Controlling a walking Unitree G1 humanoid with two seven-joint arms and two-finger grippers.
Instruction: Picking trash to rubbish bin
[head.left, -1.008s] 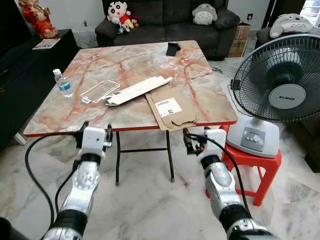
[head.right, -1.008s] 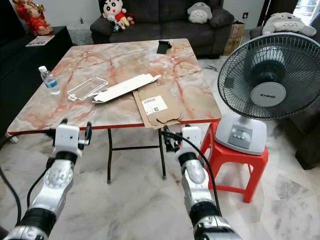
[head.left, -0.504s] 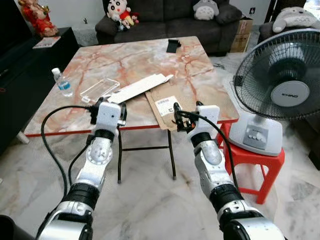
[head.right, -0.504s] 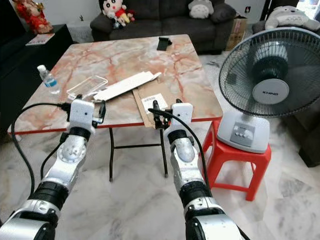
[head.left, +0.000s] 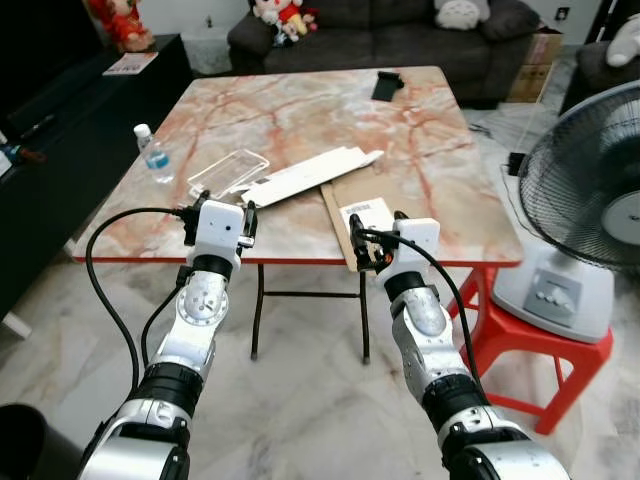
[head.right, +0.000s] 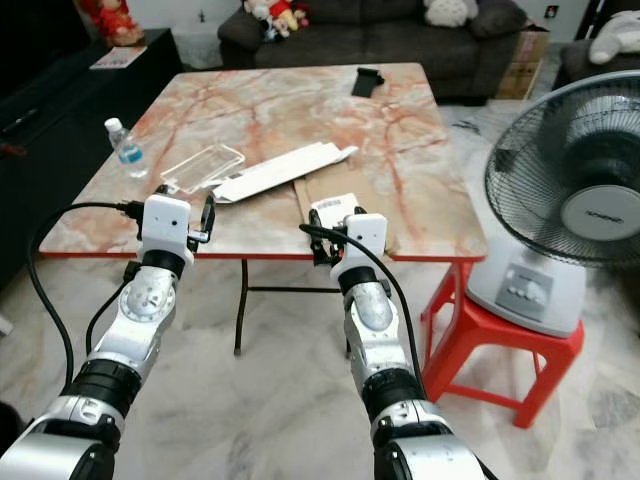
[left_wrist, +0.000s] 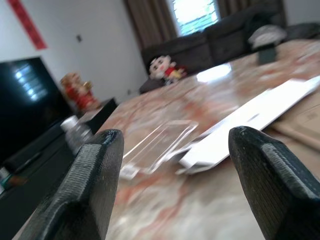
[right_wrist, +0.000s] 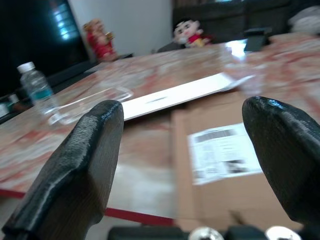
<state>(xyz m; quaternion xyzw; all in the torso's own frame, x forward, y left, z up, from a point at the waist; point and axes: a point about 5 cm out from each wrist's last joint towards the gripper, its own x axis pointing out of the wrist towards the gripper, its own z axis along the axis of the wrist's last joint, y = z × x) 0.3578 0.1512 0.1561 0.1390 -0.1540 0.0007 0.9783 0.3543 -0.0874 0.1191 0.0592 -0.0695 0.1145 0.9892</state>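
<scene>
Wrist views show both grippers with fingers spread wide, empty. Left gripper (head.left: 218, 205) hangs at the near edge of the pink-veined marble-pattern table (head.left: 300, 110); right gripper (head.left: 372, 235) over the flattened brown cardboard sheet (head.left: 362, 225). Beyond: long white flat carton (head.left: 310, 177), clear plastic tray (head.left: 228, 173), small water bottle (head.left: 153, 158). Head views add a grey fan (head.right: 575, 215) on a red stool (head.right: 500, 335).

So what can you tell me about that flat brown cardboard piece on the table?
The flattened cardboard is plain brown, lying flat on the marble-patterned table at its near edge, which it slightly overhangs. A white printed shipping label is stuck on its upper face. A long white flattened box lies across its far end, overlapping it. The right gripper, fingers open, hovers just before its near edge without touching it.
</scene>
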